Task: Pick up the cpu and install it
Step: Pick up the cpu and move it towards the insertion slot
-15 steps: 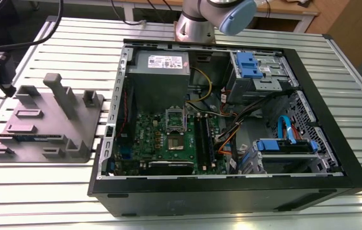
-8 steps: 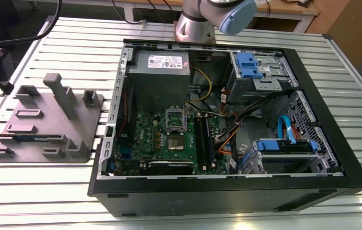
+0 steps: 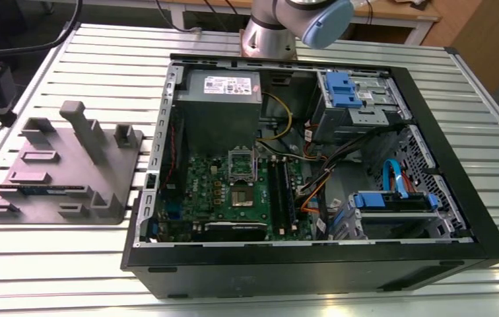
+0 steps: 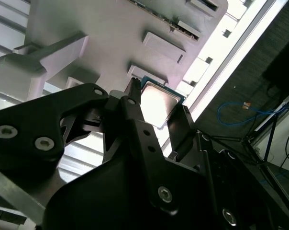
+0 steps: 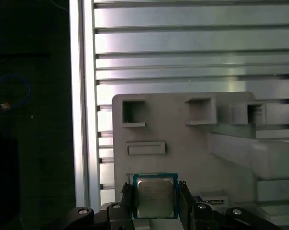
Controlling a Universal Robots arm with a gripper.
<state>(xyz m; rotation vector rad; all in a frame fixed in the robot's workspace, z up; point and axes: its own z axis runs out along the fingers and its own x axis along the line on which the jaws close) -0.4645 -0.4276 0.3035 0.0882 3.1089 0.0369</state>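
The cpu (image 5: 155, 195), a small square chip with a silvery top and greenish rim, sits between two black fingers (image 5: 127, 197) of my gripper (image 5: 155, 192). The gripper is shut on its two opposite edges. In the second wrist view the cpu (image 4: 160, 101) and the gripper (image 4: 158, 109) hang well above the grey holder block (image 4: 111, 28), apart from it. The same block (image 5: 183, 139) lies beneath the chip in the first wrist view. In the exterior view the open computer case (image 3: 320, 254) shows the green motherboard (image 3: 223, 198) with its metal socket frame (image 3: 241, 173).
The grey holder block (image 3: 65, 172) stands on the slatted metal table (image 3: 73, 264) at the exterior view's left of the case. It has upright posts and several recesses. The arm's base (image 3: 272, 36) stands behind the case. Cables and blue drive bays (image 3: 395, 201) crowd the case's right side.
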